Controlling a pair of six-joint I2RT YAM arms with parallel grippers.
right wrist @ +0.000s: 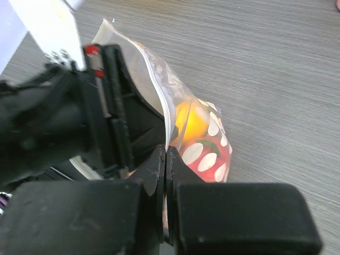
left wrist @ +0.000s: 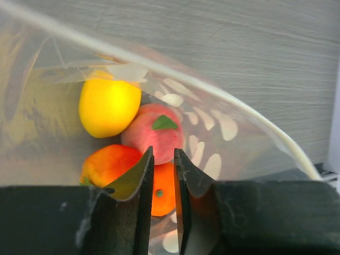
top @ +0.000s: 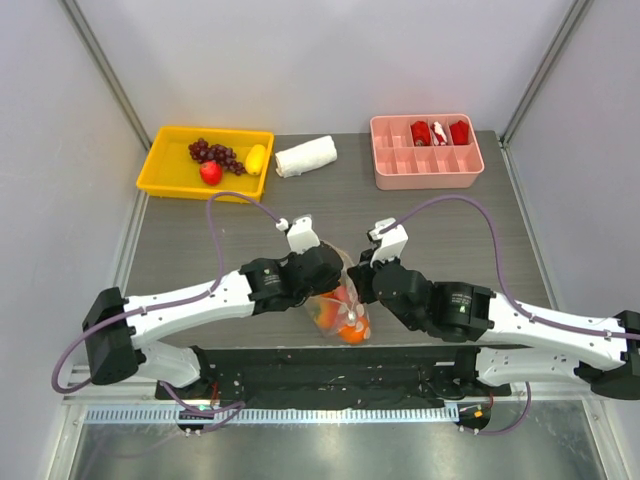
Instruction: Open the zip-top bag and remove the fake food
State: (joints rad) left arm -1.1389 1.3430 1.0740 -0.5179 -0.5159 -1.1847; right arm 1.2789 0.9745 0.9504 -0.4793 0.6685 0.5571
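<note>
yellow tray [top: 152,178], cloth [top: 305,157] and pink tray [top: 425,183] are set well behind. the bag [right wrist: 210,141] is pinched by the right gripper [right wrist: 166,155]; the left gripper [left wrist: 163,152] is seen narrow, hold unclear.

1. Your left arm [top: 190,300] and right arm [top: 545,325] wear white link shells between black joint housings.
2. A purple-grey cable [top: 240,197] loops out from each one.
3. A white block [top: 300,233] tops each wrist.
4. Your left gripper [left wrist: 163,159] and right gripper [right wrist: 166,156] have black, wedge-tipped fingers.
5. Small red marks [right wrist: 91,50] dot the left gripper's body.
</note>
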